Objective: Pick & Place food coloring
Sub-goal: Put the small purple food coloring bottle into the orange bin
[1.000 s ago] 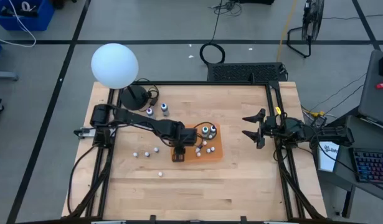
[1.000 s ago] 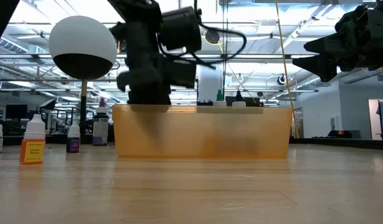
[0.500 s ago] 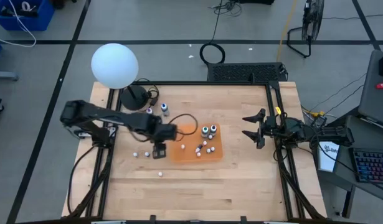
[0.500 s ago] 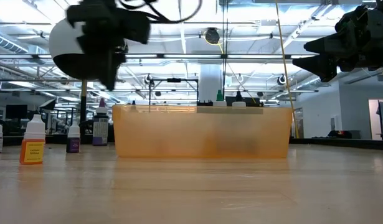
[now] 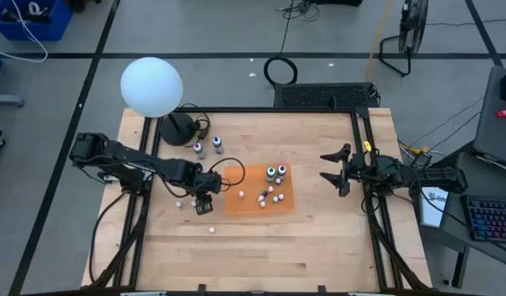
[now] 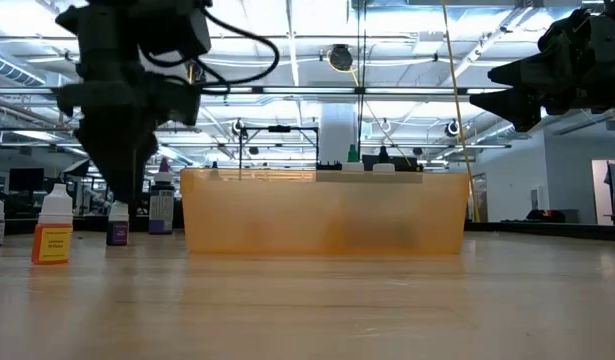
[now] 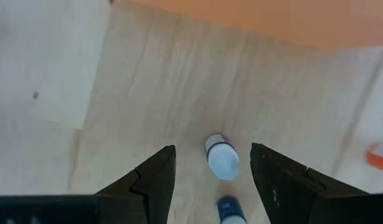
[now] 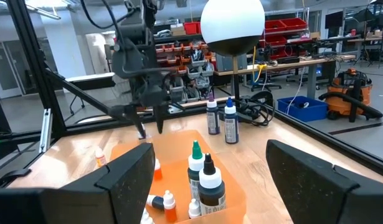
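The food coloring bottles are tiny. Several stand in the orange tray [image 5: 261, 189], two stand at the far left [image 5: 207, 146], and others are loose on the wood left of the tray [image 5: 180, 203]. My left gripper [image 5: 205, 203] hangs open, pointing down, over the loose ones. In the left wrist view a white-capped bottle [image 7: 221, 157] stands on the table below the gap between the fingers, and a blue one [image 7: 231, 211] stands beside it. My right gripper [image 5: 331, 166] waits open, held level above the table's right edge.
A big white globe lamp [image 5: 151, 86] on a black base [image 5: 178, 127] stands at the far left corner. One more small bottle [image 5: 211, 229] stands nearer the front. Bare wood lies in front of the tray and to its right.
My left gripper has gone from over the orange tray's left end toward the table's left edge. It now hangs over the loose bottles beside the tray, and its wrist has rolled on the way. The bottles and the tray have stayed in place.
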